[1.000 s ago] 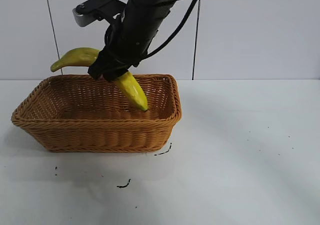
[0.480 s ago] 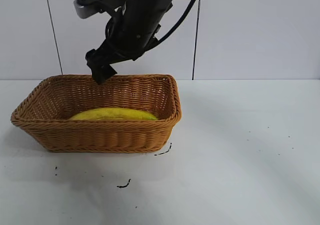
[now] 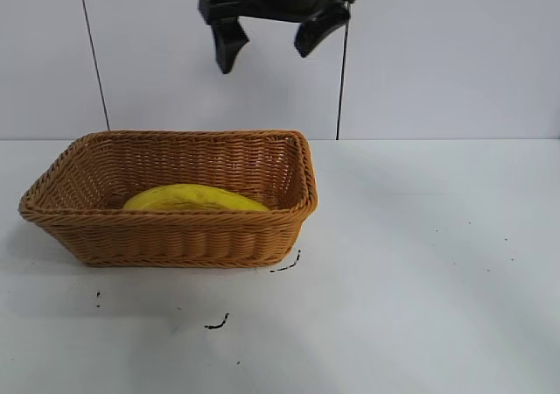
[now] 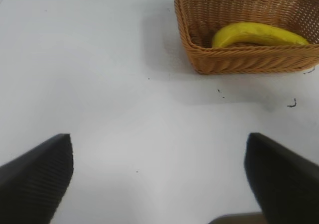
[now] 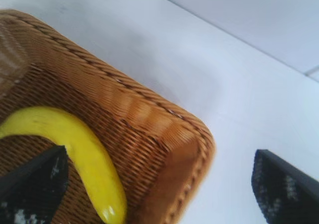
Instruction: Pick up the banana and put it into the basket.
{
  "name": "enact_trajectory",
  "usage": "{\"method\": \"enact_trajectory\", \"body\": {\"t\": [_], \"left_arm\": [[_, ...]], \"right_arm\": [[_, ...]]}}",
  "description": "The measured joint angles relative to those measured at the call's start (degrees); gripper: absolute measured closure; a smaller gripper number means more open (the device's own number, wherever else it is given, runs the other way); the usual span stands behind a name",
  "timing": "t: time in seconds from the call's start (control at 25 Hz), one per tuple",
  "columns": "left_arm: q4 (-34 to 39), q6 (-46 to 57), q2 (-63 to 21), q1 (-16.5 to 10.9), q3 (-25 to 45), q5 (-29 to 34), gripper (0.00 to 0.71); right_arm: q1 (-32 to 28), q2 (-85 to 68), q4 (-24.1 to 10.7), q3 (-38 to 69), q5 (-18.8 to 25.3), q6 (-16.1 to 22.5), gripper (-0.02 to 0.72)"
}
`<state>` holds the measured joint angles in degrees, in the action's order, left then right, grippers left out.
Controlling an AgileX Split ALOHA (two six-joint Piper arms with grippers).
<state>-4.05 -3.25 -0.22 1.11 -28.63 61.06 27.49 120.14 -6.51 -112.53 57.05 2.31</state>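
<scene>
1. The banana (image 3: 194,199) lies flat inside the basket (image 3: 175,228), along the front wall, its curved back just showing above the braided rim. Half a second ago it lay in the same spot; a second ago it was pinched in mid-air above the basket, one end dipping in.
2. From the left wrist view the banana (image 4: 259,34) rests on the basket (image 4: 234,59) floor, arched, with nothing touching it.
3. The right wrist view looks down on a basket (image 5: 164,134) corner, with one end of the banana (image 5: 87,159) against the inner wall; whether that is the stem end or the tip is hard to tell.
4. The right gripper (image 3: 269,39) hangs high above the basket's back rim, fingers spread wide and empty. Half a second ago it was lower, just over the rim; it has lifted and turned to face the camera.
5. The left gripper (image 4: 159,179) shows only in its own wrist view, well away from the basket over the bare white table (image 4: 99,84), its dark fingers (image 4: 37,174) set far apart, gripping nothing.
6. A few small dark specks (image 3: 219,323) dot the table in front of the basket.
</scene>
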Motion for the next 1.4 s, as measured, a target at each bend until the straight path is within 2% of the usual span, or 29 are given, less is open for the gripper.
{"method": "enact_trajectory", "body": {"t": [0.16, 0.44, 0.68, 0.88, 1.0, 1.24, 1.4], "left_arm": [[0.0, 0.0, 0.0, 0.0, 0.0, 0.0, 0.017], [0.0, 0.0, 0.0, 0.0, 0.0, 0.05, 0.017], [0.0, 0.0, 0.0, 0.0, 0.0, 0.05, 0.017], [0.0, 0.0, 0.0, 0.0, 0.0, 0.05, 0.017], [0.0, 0.0, 0.0, 0.0, 0.0, 0.05, 0.017], [0.0, 0.0, 0.0, 0.0, 0.0, 0.05, 0.017], [0.0, 0.0, 0.0, 0.0, 0.0, 0.05, 0.017]], "right_arm": [[-6.7, 0.0, 0.43, -0.42, 6.19, 0.45, 0.013], [-20.18, 0.0, 0.9, -0.53, 6.95, 0.73, 0.013], [-29.13, 0.0, 4.84, -0.24, 7.78, -0.05, 0.013], [-31.05, 0.0, 8.8, 2.16, 12.24, -4.19, 0.013], [-31.0, 0.0, 11.3, 2.38, 12.38, -5.74, 0.013], [-30.53, -2.17, 13.49, 4.76, 12.28, -5.93, 0.013], [-30.46, -7.58, 13.72, 12.37, 12.29, -5.93, 0.013]]}}
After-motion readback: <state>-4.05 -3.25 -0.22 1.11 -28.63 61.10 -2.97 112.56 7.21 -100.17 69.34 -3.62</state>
